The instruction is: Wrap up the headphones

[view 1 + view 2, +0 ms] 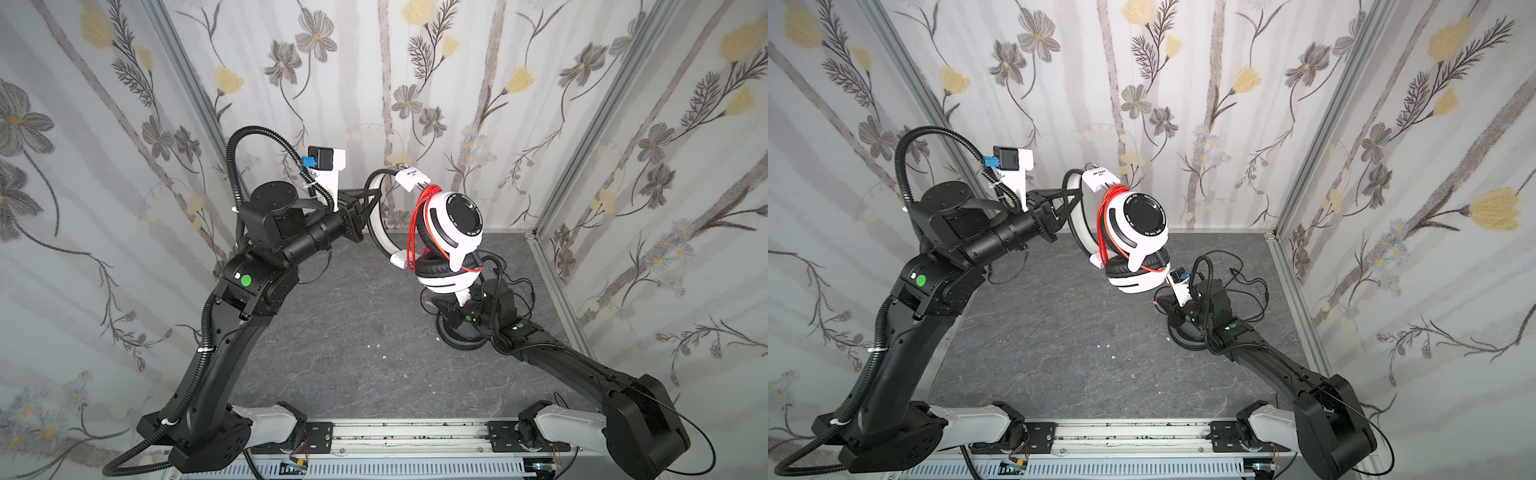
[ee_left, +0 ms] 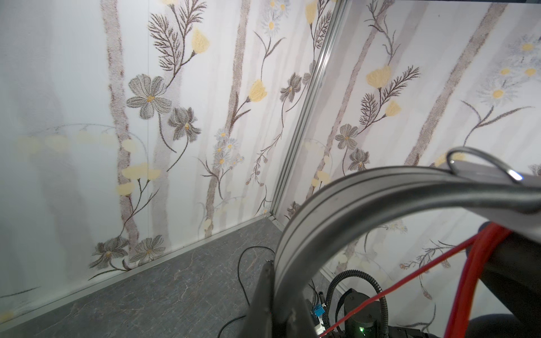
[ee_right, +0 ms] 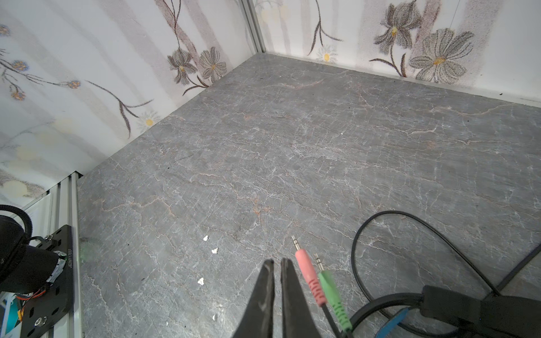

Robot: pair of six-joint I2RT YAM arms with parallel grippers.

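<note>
left claw clamped on white headset headband, held aloft; red cord looped round the cups. right claw narrow, empty, just beside pink plug, low over table. judged next: open, centre on plug, then close.

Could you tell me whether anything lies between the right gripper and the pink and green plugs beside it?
Nothing visible does. In the right wrist view the pink plug and green plug sit close beside the shut right gripper, with only grey table showing in the narrow space between them.
</note>
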